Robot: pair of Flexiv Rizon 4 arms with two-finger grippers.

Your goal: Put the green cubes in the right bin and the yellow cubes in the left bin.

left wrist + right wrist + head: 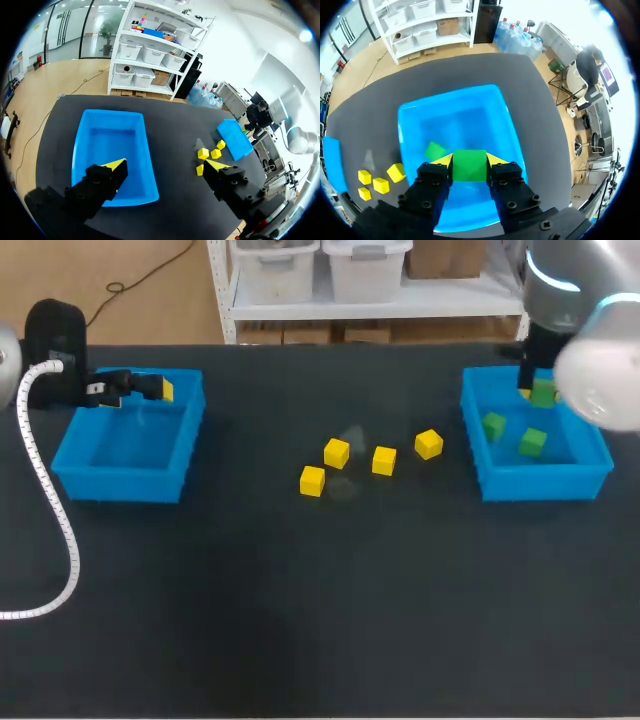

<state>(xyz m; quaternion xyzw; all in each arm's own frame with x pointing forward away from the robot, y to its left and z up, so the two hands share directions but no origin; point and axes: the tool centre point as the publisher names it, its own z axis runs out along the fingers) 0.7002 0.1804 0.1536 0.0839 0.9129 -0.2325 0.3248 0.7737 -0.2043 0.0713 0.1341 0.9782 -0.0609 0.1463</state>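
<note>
Right pincer [470, 160] grips a solid-green cube [469, 169] over blue bin [451, 96].

The counter [300, 620] is a broad, flat top in matte black. It spans the full width of the head view, and its far edge runs straight and level. Soft, even light falls on it, raising a faint grey sheen near the middle. In the wrist views its surface looks dark charcoal.
</note>
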